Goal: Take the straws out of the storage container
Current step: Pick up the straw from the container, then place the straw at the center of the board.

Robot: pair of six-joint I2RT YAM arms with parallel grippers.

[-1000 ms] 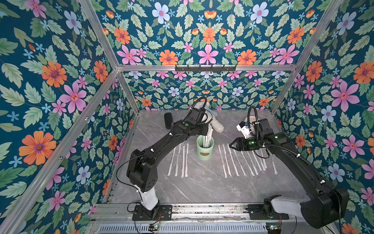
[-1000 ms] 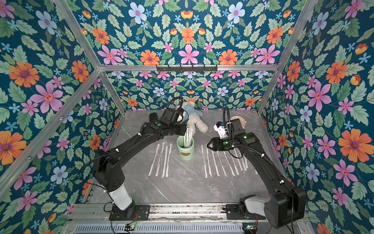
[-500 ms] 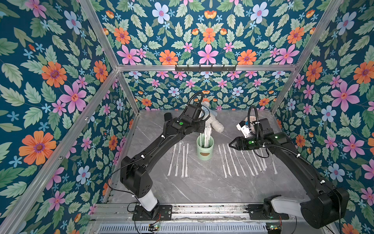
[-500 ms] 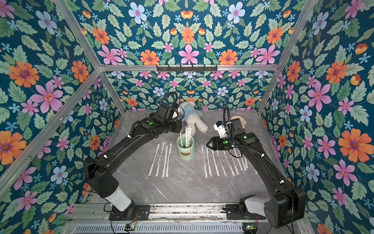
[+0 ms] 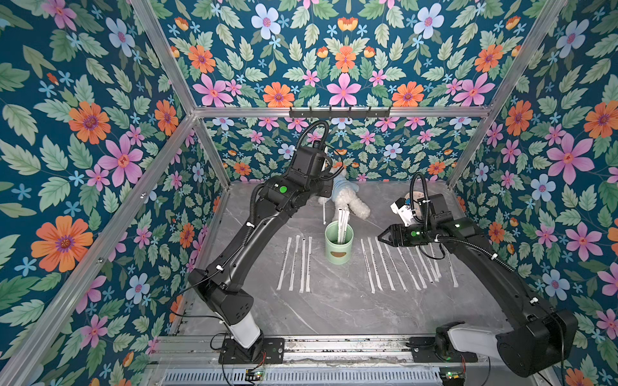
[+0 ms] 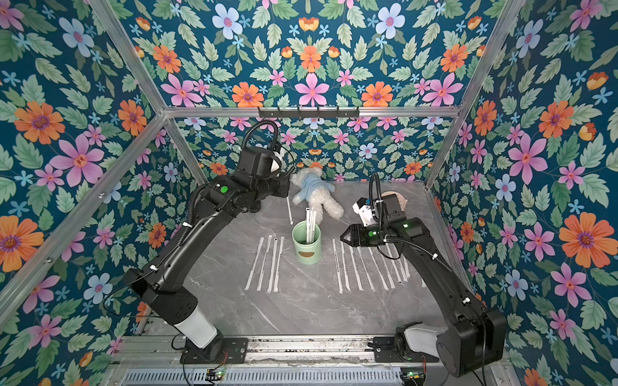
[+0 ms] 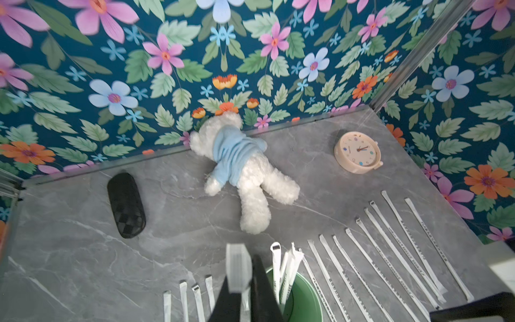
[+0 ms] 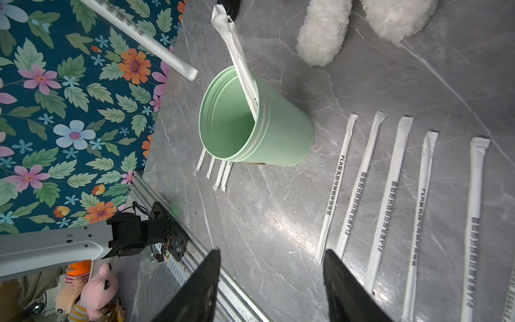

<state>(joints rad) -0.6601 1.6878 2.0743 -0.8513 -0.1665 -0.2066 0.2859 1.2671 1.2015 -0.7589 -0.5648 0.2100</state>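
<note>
Now four straws [image 5: 302, 265] left of cup [image 5: 338, 250], perhaps three inside.

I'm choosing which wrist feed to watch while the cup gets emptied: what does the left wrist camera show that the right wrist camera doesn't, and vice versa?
Left wrist only: the left gripper shut on one white paper-wrapped straw, the round pinkish clock, the black oval case, the white plush bear's blue shirt. Right wrist only: pink plush toys off the grey table. Both: the right gripper, open and empty (only partly in the left wrist view), the mint-green cylindrical cup, the leaning straws in it, the laid-out straws on the table, the bear's legs, that held straw's lower end.
</note>
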